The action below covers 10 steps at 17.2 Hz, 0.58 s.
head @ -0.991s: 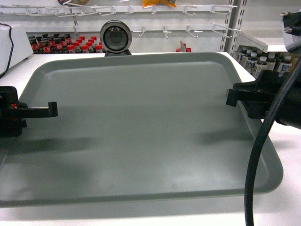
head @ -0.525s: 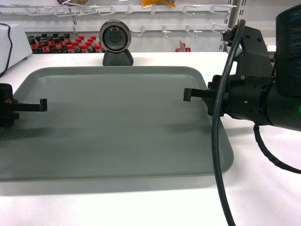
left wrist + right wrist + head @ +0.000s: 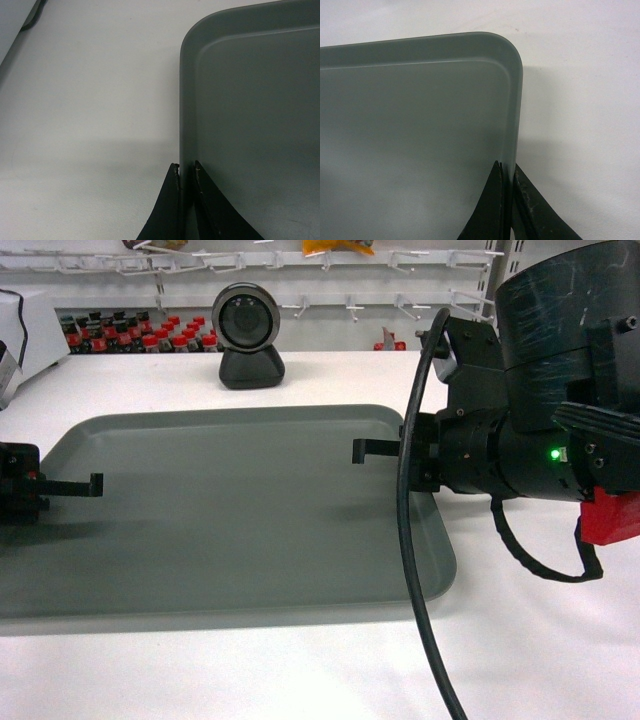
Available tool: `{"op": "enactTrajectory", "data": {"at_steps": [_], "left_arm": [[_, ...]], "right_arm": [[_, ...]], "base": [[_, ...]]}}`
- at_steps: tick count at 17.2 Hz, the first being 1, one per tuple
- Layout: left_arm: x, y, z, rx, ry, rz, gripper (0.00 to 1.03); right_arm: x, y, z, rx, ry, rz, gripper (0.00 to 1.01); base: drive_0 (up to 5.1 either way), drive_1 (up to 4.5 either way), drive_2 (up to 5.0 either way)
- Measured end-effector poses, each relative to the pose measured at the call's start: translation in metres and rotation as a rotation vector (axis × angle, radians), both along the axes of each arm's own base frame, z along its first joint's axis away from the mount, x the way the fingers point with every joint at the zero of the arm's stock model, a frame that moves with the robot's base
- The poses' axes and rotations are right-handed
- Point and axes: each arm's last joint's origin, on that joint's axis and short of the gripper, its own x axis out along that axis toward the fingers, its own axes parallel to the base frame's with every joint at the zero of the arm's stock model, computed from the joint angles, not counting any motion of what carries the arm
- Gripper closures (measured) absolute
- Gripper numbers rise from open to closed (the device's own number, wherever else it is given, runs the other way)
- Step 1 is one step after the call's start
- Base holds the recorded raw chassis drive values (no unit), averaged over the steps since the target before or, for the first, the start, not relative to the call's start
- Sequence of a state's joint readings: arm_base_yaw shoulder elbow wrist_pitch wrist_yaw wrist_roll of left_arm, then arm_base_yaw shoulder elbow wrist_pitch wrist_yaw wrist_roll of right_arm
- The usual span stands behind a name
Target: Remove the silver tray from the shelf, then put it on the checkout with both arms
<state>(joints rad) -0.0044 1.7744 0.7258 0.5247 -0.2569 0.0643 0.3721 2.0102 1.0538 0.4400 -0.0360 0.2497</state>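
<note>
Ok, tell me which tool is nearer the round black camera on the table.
Right. The right tool grips the tray on its right rim, just below and right of the camera. The left tool grips the left rim, farther away and lower left.

Lighting: we record bright, even overhead store light. The white flat-topped table (image 3: 300, 670) is near overexposed. The matte grey-silver tray (image 3: 240, 530) shows no glare; soft shadows lie on it beneath both arms. In the wrist views we note a diffuse shadow on the table beside the tray. The head view's 3 o'clock edge is slightly soft.
</note>
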Motion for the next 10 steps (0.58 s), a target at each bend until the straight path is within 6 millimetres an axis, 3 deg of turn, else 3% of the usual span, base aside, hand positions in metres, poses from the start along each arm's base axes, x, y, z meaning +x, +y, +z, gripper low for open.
{"op": "enactTrajectory", "data": {"at_steps": [7,9,10], "left_arm": [[0.007,0.005,-0.007,0.012,0.006,0.004,1.00],[0.010,0.009,-0.005,0.033,-0.004,0.053,0.82],[0.012,0.016,-0.003,0.043,-0.016,0.087,0.68]], "right_arm": [[0.012,0.008,-0.006,-0.033,0.051,-0.006,0.99],[0.011,0.010,-0.006,-0.088,0.032,0.062,0.79],[0.010,0.012,-0.006,-0.112,0.022,0.086,0.67]], "base": [[0.0,0.00,0.0],[0.0,0.00,0.0],[0.0,0.00,0.0]]}}
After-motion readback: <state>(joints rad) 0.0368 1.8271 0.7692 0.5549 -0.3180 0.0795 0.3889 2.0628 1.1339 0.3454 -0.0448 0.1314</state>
